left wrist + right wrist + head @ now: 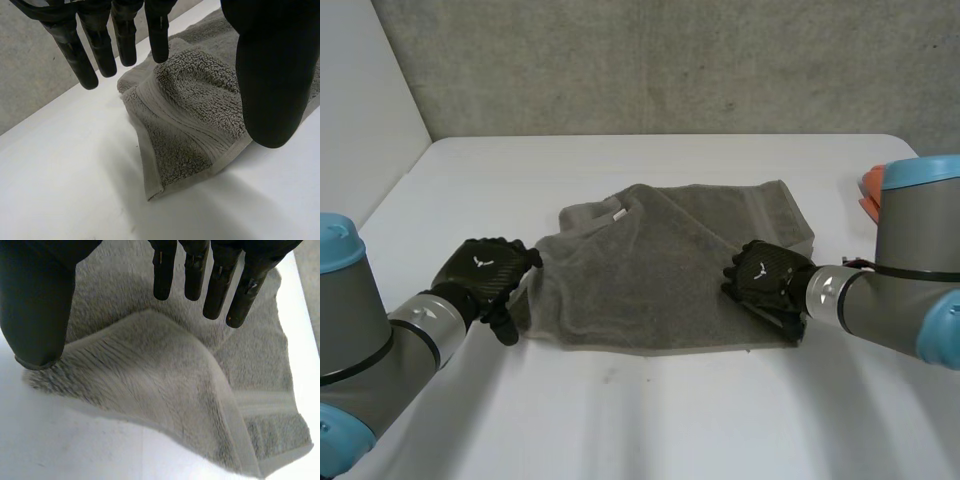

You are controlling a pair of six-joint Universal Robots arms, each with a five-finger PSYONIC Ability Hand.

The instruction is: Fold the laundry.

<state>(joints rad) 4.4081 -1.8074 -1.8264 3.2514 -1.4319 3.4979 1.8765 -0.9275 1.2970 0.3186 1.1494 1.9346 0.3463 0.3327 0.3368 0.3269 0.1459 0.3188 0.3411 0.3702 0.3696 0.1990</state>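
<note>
- White table [650, 420], smooth and matt; rough grey wall [670, 60] behind it.
- Left hand [485, 270] at the towel's near-left corner, fingers straight and held apart from the thumb, grasping nothing.
- Towel [660, 270]: grey terry with a loopy pile and a flat woven band by the hem. Lies mid-table, roughly rectangular, rumpled; small white tag [619, 214] on its far-left part.
- Right hand [765, 272] over the near-right corner, fingers straight, gripping nothing.
- Orange object [872, 190] far right, partly hidden by the arm.

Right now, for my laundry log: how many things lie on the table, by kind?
Grey towel: 1
Orange object, mostly hidden: 1
Total: 2
</note>
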